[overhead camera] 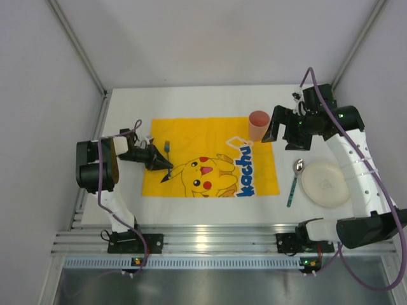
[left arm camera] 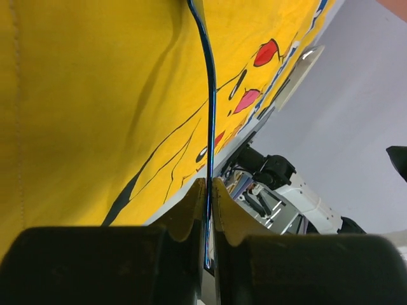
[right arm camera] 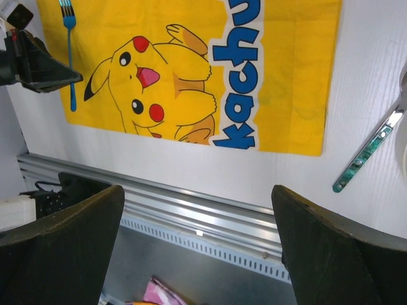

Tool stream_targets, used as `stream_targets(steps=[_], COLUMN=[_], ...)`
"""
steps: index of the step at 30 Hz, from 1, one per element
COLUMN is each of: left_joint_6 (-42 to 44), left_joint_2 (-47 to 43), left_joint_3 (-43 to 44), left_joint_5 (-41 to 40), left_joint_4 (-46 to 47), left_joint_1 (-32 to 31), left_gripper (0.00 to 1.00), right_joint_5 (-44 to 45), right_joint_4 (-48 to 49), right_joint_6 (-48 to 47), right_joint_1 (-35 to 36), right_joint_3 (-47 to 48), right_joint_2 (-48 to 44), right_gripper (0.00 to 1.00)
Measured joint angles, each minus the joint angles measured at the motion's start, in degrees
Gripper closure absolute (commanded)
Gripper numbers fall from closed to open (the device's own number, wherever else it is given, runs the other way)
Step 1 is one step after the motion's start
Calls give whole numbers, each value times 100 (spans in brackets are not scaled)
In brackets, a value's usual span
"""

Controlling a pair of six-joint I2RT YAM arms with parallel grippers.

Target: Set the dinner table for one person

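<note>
Now the left gripper (left arm camera: pixel 208 190) is clamped on the fork (left arm camera: pixel 208 95) at the mat's (overhead camera: pixel 210 133) left side; lower it flat, parallel to that edge, then release gently. Right gripper (overhead camera: pixel 282 135) hangs wide apart beside the cup (overhead camera: pixel 259 125). The table (overhead camera: pixel 210 208) fills mid-frame. Whether the fork touches the mat is unclear

Overhead camera looks down; left wrist hugs mat (overhead camera: pixel 191 136); right wrist overlooks it.

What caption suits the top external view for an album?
Left gripper holds a blue fork over the yellow mat; cup, spoon, plate nearby.
</note>
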Motion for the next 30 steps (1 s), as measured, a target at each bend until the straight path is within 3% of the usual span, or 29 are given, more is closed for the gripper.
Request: stream_targets(steps=[7, 9, 11, 12, 13, 15, 23, 30], left_joint_6=[343, 459, 492, 511, 549, 612, 577, 260], left_joint_2=[22, 17, 11, 11, 11, 9, -472, -1891], left_joint_3=[289, 339, 389, 402, 413, 468, 1067, 1134], left_joint_5=[-636, -861, -1182, -1338, -1493, -1746, -2933, -3453], left_joint_4=[-791, -1008, -1213, -1305, -1401, -1593, -2190, -2184], left_joint_1=[85, 107, 122, 131, 138, 149, 160, 155], left_gripper=[86, 75, 71, 66, 45, 21, 19, 18], right_joint_5=[-61, -101, -129, -133, -136, -136, 260, 1464], right_joint_4=[4, 9, 11, 11, 13, 13, 131, 769], right_joint_6=[-140, -149, -166, -173, -179, -186, -221, -127], right_joint_1=[-4, -4, -4, -4, -4, -4, -4, -323], right_joint_3=[0, 0, 0, 0, 0, 0, -358, -2411], right_joint_2=[57, 96, 140, 160, 177, 208, 184, 33], right_gripper=[0, 0, 0, 0, 0, 0, 0, 0])
